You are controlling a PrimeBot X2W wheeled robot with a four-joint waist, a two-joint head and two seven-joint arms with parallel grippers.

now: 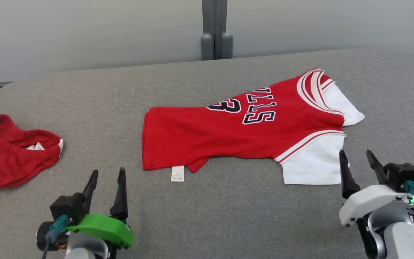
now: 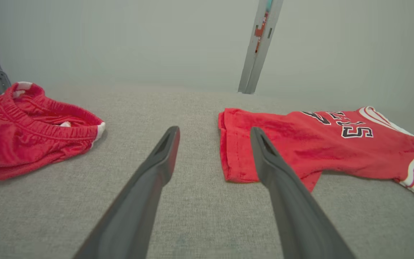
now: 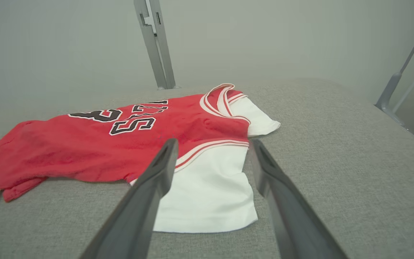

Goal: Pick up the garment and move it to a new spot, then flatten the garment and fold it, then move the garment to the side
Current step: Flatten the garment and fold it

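The garment (image 1: 228, 140), a red jersey with white sleeves and dark lettering, lies spread on the grey bench (image 1: 228, 223), running from the middle of the head view out toward 2 o'clock, its collar at the 2 o'clock end and its hem toward the centre. A white label (image 1: 178, 173) sticks out from the hem's near edge at about 8 o'clock of the jersey. The left hand (image 1: 108, 171) sits at 7 o'clock in the head view, its two dark fingers spread apart and gripping nothing; bare bench cloth lies between it and the hem, which is near, toward its 1 o'clock. The right hand (image 1: 355, 152) sits at 4 o'clock, fingers likewise parted and empty, its tips just beside the near white sleeve (image 1: 311, 165); whether they touch the cloth cannot be told. A crumpled pair of red shorts (image 1: 9, 162) lies at 9 o'clock, well apart from the jersey and at the left hand's 10 o'clock. Beyond the bench, at 12 o'clock, a grey post (image 1: 215, 28) rises against a pale wall (image 1: 84, 32).
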